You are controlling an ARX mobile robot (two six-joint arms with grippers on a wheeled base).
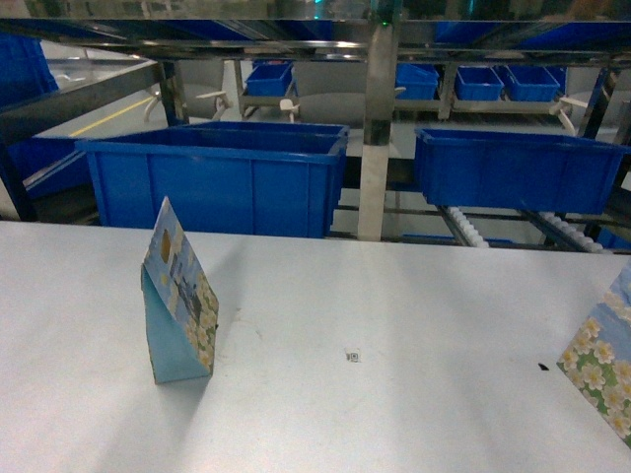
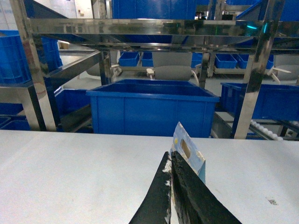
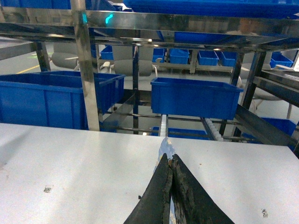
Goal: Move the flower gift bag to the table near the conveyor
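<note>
The flower gift bag stands upright on the left part of the white table, its pale-blue side folded to a wedge and nothing touching it in the head view. In the left wrist view my left gripper is shut. The bag's top with its handle hole rises just beyond the right finger, which hides the rest. My right gripper is shut too. Neither gripper appears in the head view. The conveyor, a steel rack with white rollers, stands along the table's far edge.
A second floral bag sits at the table's right edge, cut off by the frame; its thin edge shows just past my right fingertips. Two large blue bins rest in the rack behind the table.
</note>
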